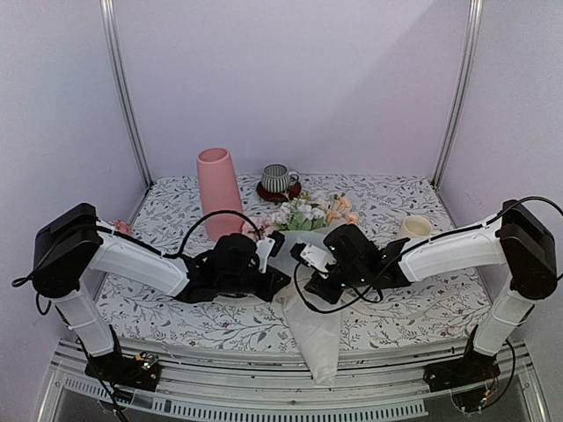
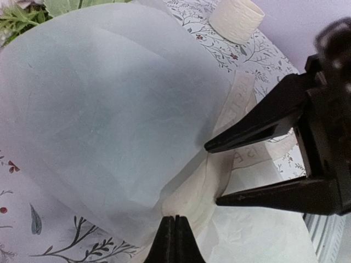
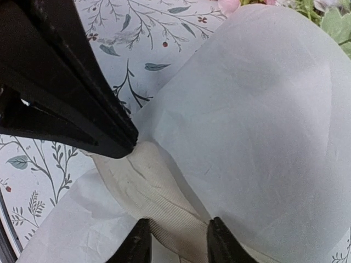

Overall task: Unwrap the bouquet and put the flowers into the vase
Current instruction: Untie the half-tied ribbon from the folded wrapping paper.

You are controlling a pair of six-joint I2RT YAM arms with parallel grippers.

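From above, both arms reach in low from the near corners of the table (image 1: 396,312), elbows outward, and meet at the middle. The left gripper (image 1: 273,262) and right gripper (image 1: 305,266) face each other over the narrow neck of the bouquet (image 1: 308,215). It lies flat, blooms pointing away from the arm bases, its paper tail reaching past the near edge. The vase (image 1: 217,189) stands upright behind the left wrist, just left of the blooms.

In the left wrist view, its own fingers (image 2: 166,244) are pressed together, tips on the cream ribbon (image 2: 238,104); whether they pinch paper I cannot tell.

In the right wrist view, its fingers stand parted with the ribbon running between them, and the left gripper's closed tip touches the ribbon's upper end
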